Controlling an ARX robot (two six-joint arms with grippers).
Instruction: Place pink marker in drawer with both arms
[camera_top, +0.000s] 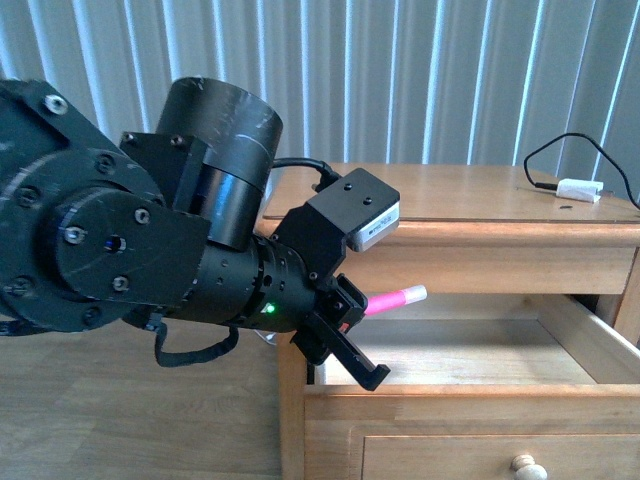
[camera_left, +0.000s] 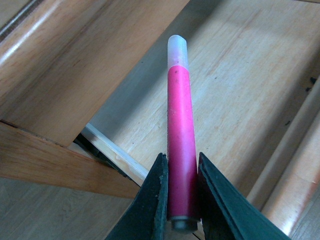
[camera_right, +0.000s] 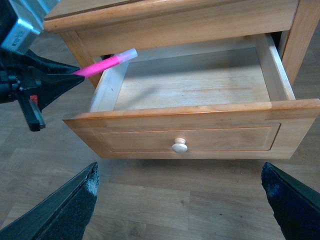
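Step in hand: carry-in. Right claw (camera_right: 182, 200) stands wide and empty, in front of the drawer (camera_right: 225, 137) front. Left claw (camera_left: 181, 170) clamps the pink marker (camera_left: 180, 125) by its tail; the cap end pokes over the drawer's side wall. Next: advance inward, lower, release. Drawer is open and appears empty; corners partly hidden.
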